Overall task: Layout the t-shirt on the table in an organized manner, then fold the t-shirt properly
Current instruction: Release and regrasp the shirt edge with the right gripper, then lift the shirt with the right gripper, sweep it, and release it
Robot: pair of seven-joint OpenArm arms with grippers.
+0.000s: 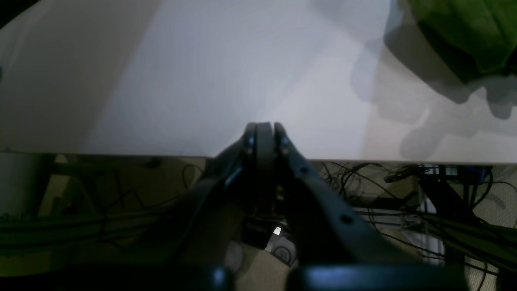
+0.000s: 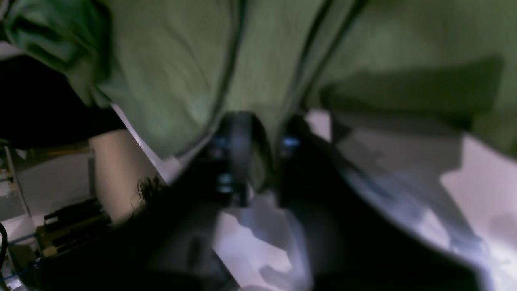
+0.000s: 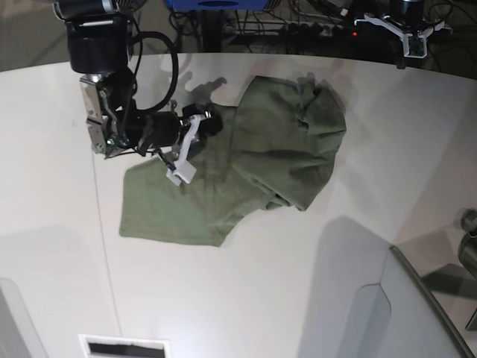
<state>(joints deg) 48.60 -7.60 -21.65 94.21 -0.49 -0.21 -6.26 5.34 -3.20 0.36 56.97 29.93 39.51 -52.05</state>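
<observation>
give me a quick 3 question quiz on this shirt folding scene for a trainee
1. True or false: the plain olive-green cotton t-shirt lies flat and fully spread on the smooth white table.
2. Which gripper is shut on the shirt's fabric? A) left gripper B) right gripper C) neither
3. Fill in: in the left wrist view, the left gripper's closed jaws hold ____.

Key
1. False: it is rumpled, with part folded over on itself.
2. C: the right wrist view shows green cloth between the jaws, but they are still closing.
3. Nothing: it hovers near the table edge, with the shirt off to one side.
</observation>
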